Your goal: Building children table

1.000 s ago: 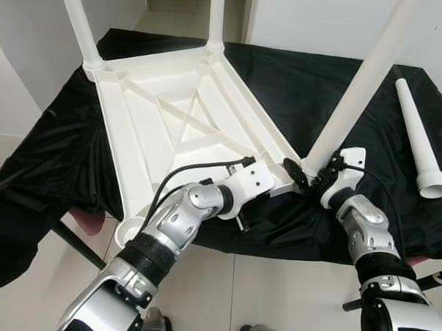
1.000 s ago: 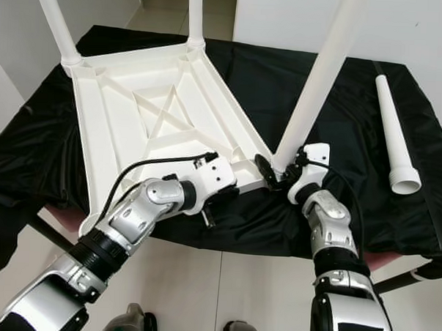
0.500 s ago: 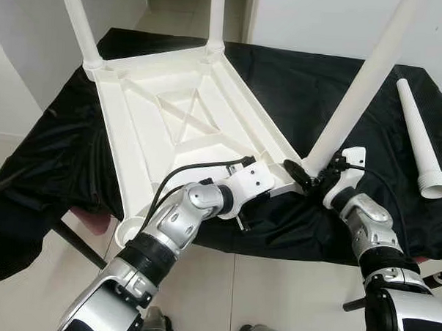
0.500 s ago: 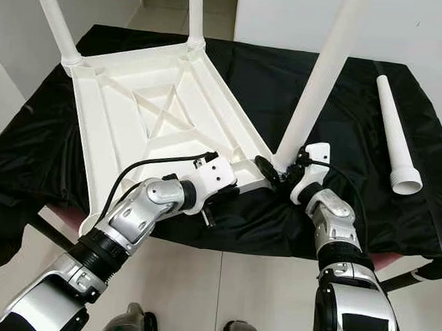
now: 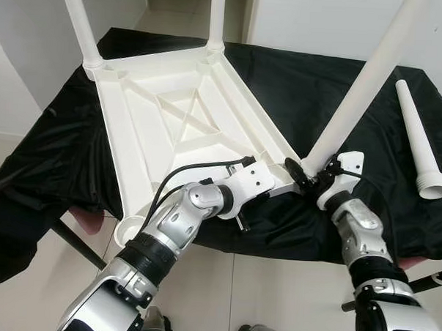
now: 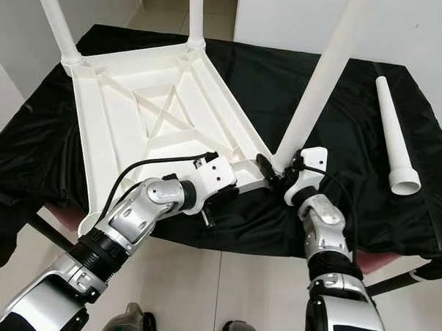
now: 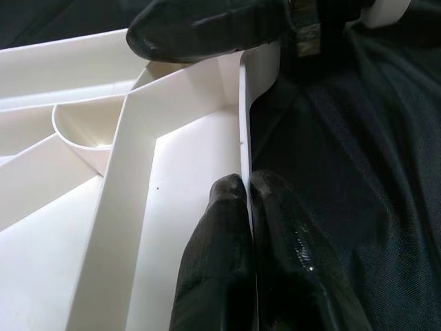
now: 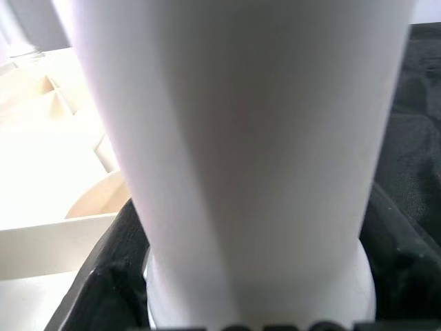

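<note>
Tabletop inverted on desk | left end effector pinched closed on its rim | right end effector clamps leg base, at adjoining corner.

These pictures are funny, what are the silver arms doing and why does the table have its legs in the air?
That's a robot. Two pictures come from cameras in its head, looking down; two from cameras on its wrists. A white children's table lies upside down on a black cloth so legs can be put in. The right gripper holds the bottom of a white leg at the table's corner. The left gripper pinches the table's rim to steady it. One spare leg lies on the cloth, and the near corner socket has no leg.
</note>
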Controlling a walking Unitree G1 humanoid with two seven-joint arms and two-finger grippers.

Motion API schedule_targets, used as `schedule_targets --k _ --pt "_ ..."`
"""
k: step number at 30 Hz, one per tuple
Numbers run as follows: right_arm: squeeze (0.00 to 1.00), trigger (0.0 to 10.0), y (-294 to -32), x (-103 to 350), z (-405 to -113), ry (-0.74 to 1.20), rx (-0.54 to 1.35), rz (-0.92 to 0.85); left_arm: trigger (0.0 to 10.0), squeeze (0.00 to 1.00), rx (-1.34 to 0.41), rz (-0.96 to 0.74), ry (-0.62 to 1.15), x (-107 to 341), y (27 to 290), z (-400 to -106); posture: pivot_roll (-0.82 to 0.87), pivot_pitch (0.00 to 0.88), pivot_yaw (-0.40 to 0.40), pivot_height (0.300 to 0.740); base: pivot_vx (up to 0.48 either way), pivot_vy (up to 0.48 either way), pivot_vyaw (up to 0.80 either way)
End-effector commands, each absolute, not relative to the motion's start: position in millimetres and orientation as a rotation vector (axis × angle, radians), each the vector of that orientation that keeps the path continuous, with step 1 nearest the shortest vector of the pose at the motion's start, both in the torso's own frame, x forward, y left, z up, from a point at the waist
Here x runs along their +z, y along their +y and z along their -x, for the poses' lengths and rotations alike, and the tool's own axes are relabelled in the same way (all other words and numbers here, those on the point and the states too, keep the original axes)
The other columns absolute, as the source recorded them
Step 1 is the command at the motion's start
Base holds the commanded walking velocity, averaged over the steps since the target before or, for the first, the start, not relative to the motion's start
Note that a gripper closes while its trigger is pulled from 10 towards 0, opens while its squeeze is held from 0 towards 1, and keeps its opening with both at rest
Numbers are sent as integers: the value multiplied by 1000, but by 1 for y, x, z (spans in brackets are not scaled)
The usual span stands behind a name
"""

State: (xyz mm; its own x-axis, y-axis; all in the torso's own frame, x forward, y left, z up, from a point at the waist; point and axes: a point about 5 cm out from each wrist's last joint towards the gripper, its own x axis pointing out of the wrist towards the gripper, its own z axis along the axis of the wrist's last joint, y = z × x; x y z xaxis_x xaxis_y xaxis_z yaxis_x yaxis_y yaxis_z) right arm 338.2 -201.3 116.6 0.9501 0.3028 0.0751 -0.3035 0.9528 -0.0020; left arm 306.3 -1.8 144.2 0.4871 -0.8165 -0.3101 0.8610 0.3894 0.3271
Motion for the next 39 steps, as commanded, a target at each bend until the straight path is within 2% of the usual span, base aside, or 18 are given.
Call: schedule_targets --k 1,4,7,10,15,19,24,25,26,27,28,29,30,39 --pt "0 0 -190 91 -330 43 225 -88 10000 0 -1053 -471 17 160 -8 -304 28 68 -1 740 0 0 0" --pt "0 0 -188 91 -329 42 212 -95 10000 0 -1053 -470 17 160 -9 -304 28 68 -1 740 0 0 0" --pt "0 0 -180 90 -327 48 80 -165 10000 0 -1063 -466 14 161 -11 -302 29 68 -3 740 0 0 0" --pt "0 0 -178 90 -326 51 45 -176 10000 0 -1065 -466 13 161 -11 -301 29 68 -3 740 0 0 0" --pt "0 0 -169 87 -317 87 -201 -233 10000 0 -1065 -468 12 161 -10 -301 34 61 -11 740 0 0 0" --pt "0 0 -149 86 -310 131 -206 -261 10000 0 -1064 -467 10 162 -10 -301 33 57 -14 740 0 0 0" --pt "0 0 -145 90 -310 125 -137 -237 10000 0 -1069 -466 8 162 -12 -300 32 53 -16 740 0 0 0" --pt "0 392 -146 90 -310 123 -132 -230 10000 0 -1070 -466 8 162 -12 -299 34 51 -17 740 0 0 0" --pt "0 8039 -147 91 -309 123 -140 -215 10000 0 -1070 -467 7 162 -12 -299 33 51 -17 740 0 0 0" --pt "0 8039 -147 91 -309 123 -140 -215 10000 0 -1070 -467 7 162 -12 -299 33 51 -17 740 0 0 0" --pt "0 10000 -149 91 -309 126 -150 -205 10000 0 -1070 -467 7 162 -12 -300 33 49 -17 740 0 0 0" --pt "0 10000 -151 91 -308 128 -164 -191 10000 0 -1068 -468 7 162 -12 -300 33 45 -18 740 0 0 0" --pt "1000 10000 -152 92 -308 128 -165 -190 10000 0 -1067 -469 6 162 -12 -300 34 43 -18 740 0 0 0" --pt "1000 10000 -159 95 -307 110 -155 -182 10000 0 -1065 -469 5 162 -12 -300 31 34 -18 740 0 0 0"
